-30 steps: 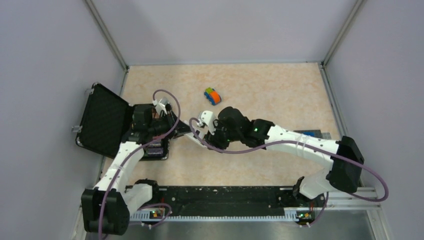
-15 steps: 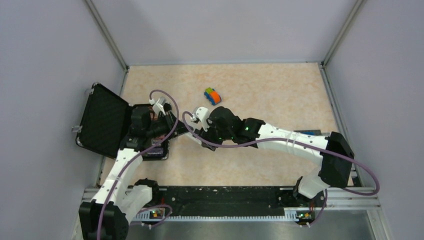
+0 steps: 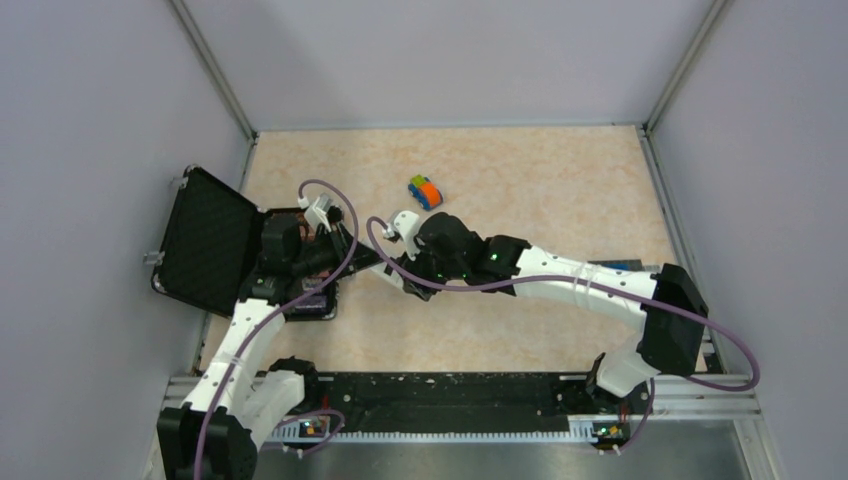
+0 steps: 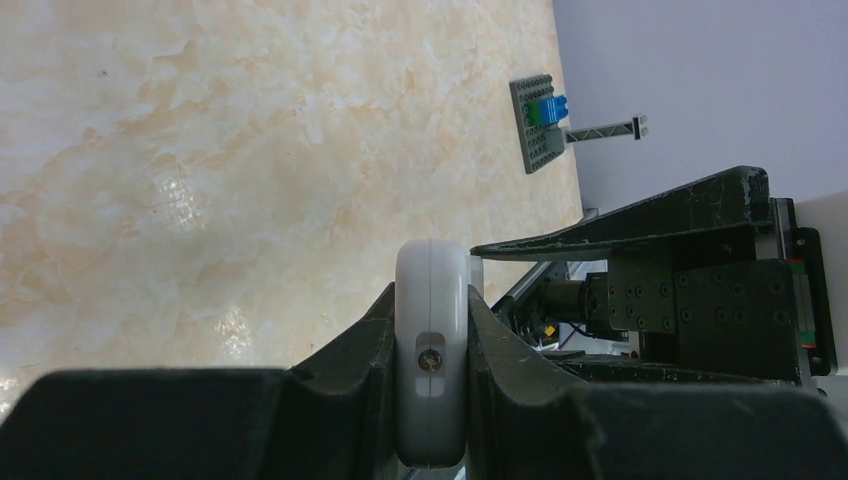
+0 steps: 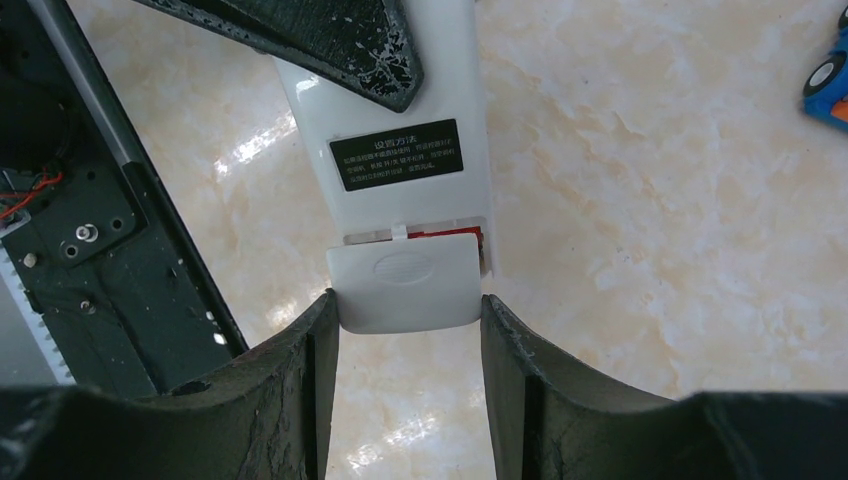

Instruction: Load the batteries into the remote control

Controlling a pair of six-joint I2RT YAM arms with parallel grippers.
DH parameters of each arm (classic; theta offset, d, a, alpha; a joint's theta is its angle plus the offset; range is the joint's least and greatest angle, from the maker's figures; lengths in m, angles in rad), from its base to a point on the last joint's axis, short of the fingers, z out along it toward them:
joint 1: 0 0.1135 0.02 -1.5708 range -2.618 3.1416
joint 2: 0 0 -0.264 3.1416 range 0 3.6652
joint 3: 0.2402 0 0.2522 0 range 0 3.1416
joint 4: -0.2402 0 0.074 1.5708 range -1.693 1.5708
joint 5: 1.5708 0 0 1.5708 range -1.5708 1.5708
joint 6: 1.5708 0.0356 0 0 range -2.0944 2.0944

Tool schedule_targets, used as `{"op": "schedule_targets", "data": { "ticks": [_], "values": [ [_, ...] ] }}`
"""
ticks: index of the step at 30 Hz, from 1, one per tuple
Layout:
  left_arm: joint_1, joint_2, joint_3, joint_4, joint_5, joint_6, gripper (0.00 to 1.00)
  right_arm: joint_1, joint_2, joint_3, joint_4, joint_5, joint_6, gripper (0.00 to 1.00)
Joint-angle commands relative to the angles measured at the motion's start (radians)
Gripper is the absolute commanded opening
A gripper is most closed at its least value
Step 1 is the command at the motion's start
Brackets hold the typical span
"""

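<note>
Both arms meet over the left-centre of the surface point(image 3: 560, 180). The left arm rises from its base and bends toward the middle, wrist level. Left gripper point(image 4: 430, 300) jaws are clamped on the remote control point(image 5: 440, 90), which is held off the surface, edge-on to the left wrist camera. The right arm is stretched far to the left, elbow out near the right wall, forearm low. Right gripper point(image 5: 407, 300) jaws grip both side edges of the battery cover point(image 5: 405, 280) at the remote's end. The plain white back with its black label point(image 5: 395, 155) faces the right wrist camera. The cover sits partly slid off, with a red sliver in the gap; batteries not identifiable. Toy car point(image 3: 425, 191) lies beyond the grippers, open black case point(image 3: 205, 240) at the left edge.
</note>
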Motion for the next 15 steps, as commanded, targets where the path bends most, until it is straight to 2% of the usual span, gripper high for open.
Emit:
{"op": "schedule_targets", "data": {
  "ticks": [1,15],
  "values": [
    [-0.005,-0.021,0.013,0.046,-0.003,0.024,0.00,0.013,0.005,0.035,-0.013,0.006,0.009,0.41],
    [-0.005,-0.017,0.023,0.033,0.007,0.030,0.00,0.014,0.023,0.035,-0.019,0.019,0.000,0.41]
  ]
}}
